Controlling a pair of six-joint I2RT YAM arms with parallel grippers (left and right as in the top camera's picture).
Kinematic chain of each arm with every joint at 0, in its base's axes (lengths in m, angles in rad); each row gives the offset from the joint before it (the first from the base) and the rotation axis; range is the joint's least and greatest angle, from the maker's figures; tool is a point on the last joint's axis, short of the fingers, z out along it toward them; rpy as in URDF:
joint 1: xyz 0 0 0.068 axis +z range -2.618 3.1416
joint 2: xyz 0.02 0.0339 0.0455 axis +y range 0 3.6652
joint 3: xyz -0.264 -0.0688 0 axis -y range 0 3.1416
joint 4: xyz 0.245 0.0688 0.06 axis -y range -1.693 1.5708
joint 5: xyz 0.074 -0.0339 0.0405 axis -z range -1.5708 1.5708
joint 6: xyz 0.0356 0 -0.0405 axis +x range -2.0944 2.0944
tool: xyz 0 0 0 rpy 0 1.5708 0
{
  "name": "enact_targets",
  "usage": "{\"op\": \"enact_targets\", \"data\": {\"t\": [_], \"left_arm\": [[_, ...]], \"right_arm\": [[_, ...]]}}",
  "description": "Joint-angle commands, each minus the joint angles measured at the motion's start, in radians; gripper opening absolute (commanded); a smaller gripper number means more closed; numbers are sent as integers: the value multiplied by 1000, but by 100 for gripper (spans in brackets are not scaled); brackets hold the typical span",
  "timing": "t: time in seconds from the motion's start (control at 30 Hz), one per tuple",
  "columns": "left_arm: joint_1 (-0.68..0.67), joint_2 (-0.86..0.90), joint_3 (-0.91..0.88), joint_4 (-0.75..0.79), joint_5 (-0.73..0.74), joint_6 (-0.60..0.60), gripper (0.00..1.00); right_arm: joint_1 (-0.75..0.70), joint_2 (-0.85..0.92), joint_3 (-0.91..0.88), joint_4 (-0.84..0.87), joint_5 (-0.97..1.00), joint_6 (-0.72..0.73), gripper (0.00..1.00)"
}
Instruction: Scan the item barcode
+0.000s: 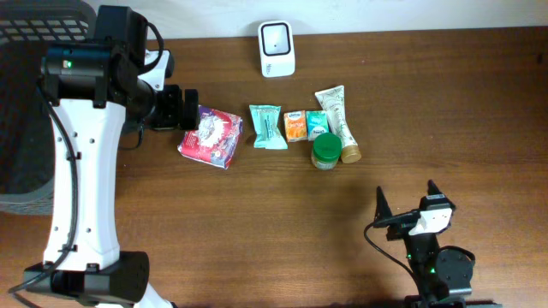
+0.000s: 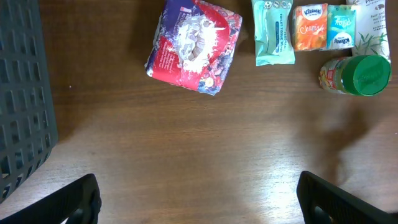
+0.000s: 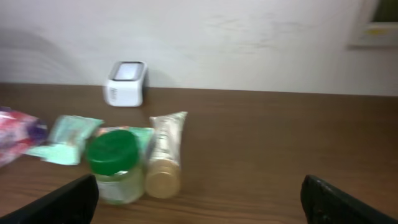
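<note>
- Hovering near the red packet [image 1: 211, 137], the left gripper [image 1: 183, 109] is holding its fingers wide apart, with nothing between them.
- The right gripper [image 1: 405, 188] is sitting low near the front edge of the counter [image 1: 257, 239], its fingers likewise spread and empty, well apart from the goods.
- The red packet is lying at the left end of a row with a teal pack [image 1: 268, 126], a green-lidded jar [image 1: 325, 151] and a tube [image 1: 338, 120].
- The scanner [image 1: 276, 49] is standing behind the row, by the wall.
- A dark basket [image 1: 34, 34] is sitting at the far left.
</note>
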State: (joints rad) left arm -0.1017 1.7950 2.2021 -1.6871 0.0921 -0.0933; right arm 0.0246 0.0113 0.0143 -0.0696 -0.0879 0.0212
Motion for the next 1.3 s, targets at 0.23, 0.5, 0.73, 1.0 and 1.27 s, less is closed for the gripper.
{"op": "enact_targets", "data": {"t": [0.23, 0.5, 0.73, 1.0, 1.27], "left_arm": [[0, -3, 0, -1, -14, 16, 99], [0, -3, 0, -1, -14, 16, 99], [0, -3, 0, -1, -14, 16, 99], [0, -3, 0, -1, -14, 16, 99], [0, -3, 0, -1, -14, 16, 99]], "right_arm": [[-3, -6, -8, 417, -561, 489, 99], [-5, 243, 415, 295, -409, 248, 99], [-5, 1051, 1334, -666, -458, 1, 98], [11, 1614, 1662, -924, -793, 31, 100], [88, 1883, 1662, -949, -349, 68, 73]]}}
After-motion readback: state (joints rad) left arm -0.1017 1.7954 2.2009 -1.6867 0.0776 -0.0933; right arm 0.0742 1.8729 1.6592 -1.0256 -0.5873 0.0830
